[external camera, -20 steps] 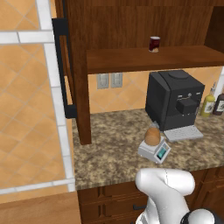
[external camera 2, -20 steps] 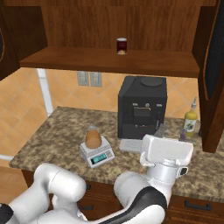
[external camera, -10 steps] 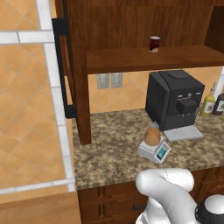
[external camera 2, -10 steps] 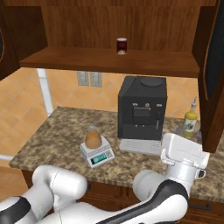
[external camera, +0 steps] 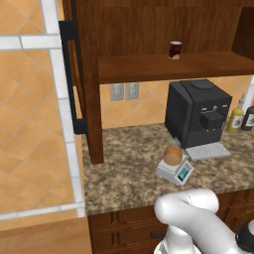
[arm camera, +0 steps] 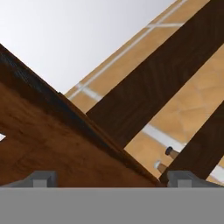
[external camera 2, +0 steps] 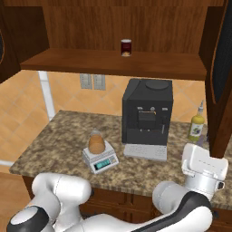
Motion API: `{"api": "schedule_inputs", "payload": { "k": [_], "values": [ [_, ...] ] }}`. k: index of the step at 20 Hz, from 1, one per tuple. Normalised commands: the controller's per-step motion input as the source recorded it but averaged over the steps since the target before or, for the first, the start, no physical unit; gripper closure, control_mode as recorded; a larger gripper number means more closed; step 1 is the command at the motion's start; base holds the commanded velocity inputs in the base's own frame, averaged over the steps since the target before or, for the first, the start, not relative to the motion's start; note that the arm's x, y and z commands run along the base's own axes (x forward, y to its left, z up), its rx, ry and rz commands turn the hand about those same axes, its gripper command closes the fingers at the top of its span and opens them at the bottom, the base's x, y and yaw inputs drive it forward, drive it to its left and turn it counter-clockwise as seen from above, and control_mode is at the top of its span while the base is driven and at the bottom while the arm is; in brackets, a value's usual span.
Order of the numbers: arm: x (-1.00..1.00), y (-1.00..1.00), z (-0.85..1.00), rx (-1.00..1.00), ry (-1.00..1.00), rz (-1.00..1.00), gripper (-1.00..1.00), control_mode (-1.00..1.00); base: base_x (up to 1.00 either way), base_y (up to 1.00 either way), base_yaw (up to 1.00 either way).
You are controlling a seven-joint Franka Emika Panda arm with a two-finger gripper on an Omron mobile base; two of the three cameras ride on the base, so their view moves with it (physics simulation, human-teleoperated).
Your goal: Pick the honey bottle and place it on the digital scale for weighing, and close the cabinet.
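Note:
The tan honey bottle [external camera: 172,155] [external camera 2: 96,144] stands upright on the square plate of the grey digital scale [external camera: 176,171] [external camera 2: 100,159], on the granite counter. The dark wooden cabinet has both doors swung open: the left door [external camera: 88,74] carries a black bar handle [external camera: 69,74], and the right door [external camera 2: 220,77] hangs at the right edge. My gripper [arm camera: 111,179] is open with nothing between its fingertips [arm camera: 43,178]. It faces a brown wood panel [arm camera: 48,144] at close range. In the right base view my white hand [external camera 2: 204,168] sits just below the right door's lower end.
A big black coffee machine [external camera: 198,115] [external camera 2: 147,111] stands behind the scale. A dark red jar [external camera: 174,49] [external camera 2: 126,47] sits on the cabinet shelf. A slim yellow-green bottle [external camera 2: 196,127] [external camera: 236,118] stands at the counter's right end. Wooden drawers [external camera: 124,233] run below the counter edge.
My arm has swung to the right, bringing the hand from in front of the coffee machine to beside the right cabinet door. The honey bottle and scale have stayed put.

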Motion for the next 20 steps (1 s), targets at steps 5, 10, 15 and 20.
{"api": "schedule_inputs", "payload": {
  "k": [5,10,15,20],
  "values": [
    [0.09,-0.64,0.0,0.11,0.0,0.0,-1.0,-1.0,0.0,0.0,0.0],
    [-0.03,-0.32,0.09,0.07,-0.04,0.0,-1.0,-1.0,0.0,0.0,0.0],
    [-0.44,0.01,0.81,0.01,-0.23,0.0,-1.0,-1.0,0.0,0.0,0.0],
    [-0.21,0.67,0.91,-0.12,-0.12,0.01,-1.0,-1.0,0.0,0.0,0.0]
  ]
}}
